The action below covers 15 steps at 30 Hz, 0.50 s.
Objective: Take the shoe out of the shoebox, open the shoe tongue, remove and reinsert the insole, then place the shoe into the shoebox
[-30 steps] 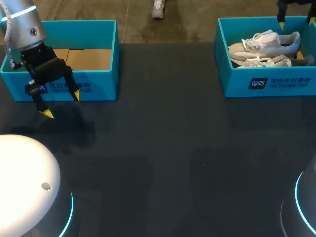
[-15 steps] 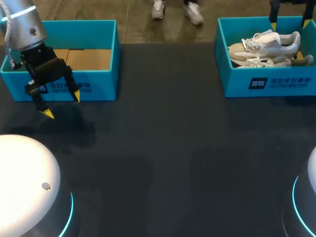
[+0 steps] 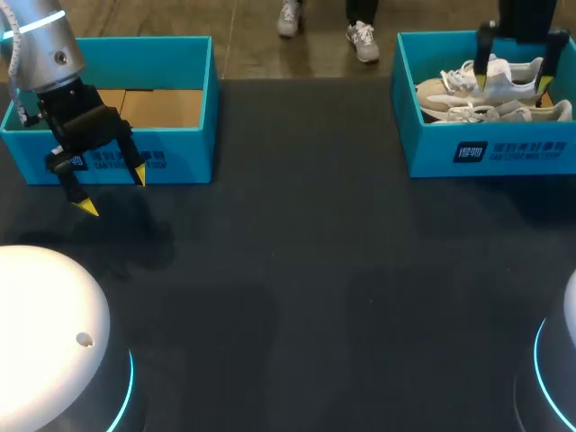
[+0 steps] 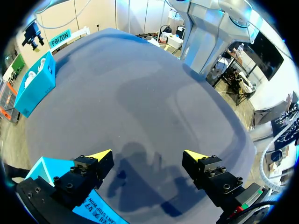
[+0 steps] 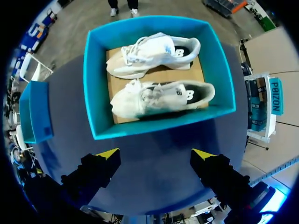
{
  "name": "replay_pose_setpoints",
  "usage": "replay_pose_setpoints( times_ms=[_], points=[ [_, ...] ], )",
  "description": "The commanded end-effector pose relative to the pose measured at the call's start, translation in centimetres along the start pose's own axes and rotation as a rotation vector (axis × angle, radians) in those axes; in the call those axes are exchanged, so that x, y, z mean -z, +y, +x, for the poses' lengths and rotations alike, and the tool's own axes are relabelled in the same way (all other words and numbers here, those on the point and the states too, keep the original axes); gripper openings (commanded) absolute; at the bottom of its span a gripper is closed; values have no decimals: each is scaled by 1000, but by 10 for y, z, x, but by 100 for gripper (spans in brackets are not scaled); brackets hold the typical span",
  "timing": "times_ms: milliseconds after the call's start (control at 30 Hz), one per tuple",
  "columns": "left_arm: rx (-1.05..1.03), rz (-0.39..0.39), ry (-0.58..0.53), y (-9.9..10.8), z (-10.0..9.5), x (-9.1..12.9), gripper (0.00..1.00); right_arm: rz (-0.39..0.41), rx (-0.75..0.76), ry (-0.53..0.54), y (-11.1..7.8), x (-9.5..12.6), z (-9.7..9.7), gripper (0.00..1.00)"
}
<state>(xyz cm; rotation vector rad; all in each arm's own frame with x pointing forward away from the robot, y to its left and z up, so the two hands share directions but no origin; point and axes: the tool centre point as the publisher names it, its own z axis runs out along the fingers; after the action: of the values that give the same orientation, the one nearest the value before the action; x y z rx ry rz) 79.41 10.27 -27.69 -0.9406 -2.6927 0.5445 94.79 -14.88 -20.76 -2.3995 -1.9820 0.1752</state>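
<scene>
Two white shoes lie side by side in the teal shoebox point(image 3: 490, 153) at the table's far right: one shoe point(image 3: 510, 74) by the back wall, the other shoe point(image 3: 477, 113) nearer the front wall. My right gripper point(image 3: 512, 83) hangs open above the box, over the back shoe, touching nothing. The right wrist view looks straight down on the shoebox point(image 5: 96, 93) and both shoes point(image 5: 149, 51) point(image 5: 161, 97), ahead of the open right gripper point(image 5: 156, 154). My left gripper point(image 3: 113, 191) stands open and empty just in front of the left box; in its own view the left gripper point(image 4: 148, 155) faces bare table.
A second teal box point(image 3: 184, 166) with a bare cardboard floor stands at the far left, its corner point(image 4: 44, 170) beside my left fingers. The dark table point(image 3: 297, 270) stretches between the two boxes. My arms' white bases point(image 3: 45, 333) sit at the near corners.
My right gripper has moved from the far right edge to over the shoes in the shoebox. The left arm has not moved.
</scene>
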Motion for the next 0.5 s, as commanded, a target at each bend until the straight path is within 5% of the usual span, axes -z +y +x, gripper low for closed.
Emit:
replay_pose_setpoints(
  times_ms=[33, 233, 500],
  points=[
    [0, -3, 0, 0, 1, 0, 100, -95, -4, 15, -20, -2, 1, 100],
    [137, 3, -23, -3, 14, 13, 100, -95, -4, 15, -20, -2, 1, 100],
    [770, -91, 21, -7, 25, 46, 100, -95, -4, 15, -20, -2, 1, 100]
  ],
)
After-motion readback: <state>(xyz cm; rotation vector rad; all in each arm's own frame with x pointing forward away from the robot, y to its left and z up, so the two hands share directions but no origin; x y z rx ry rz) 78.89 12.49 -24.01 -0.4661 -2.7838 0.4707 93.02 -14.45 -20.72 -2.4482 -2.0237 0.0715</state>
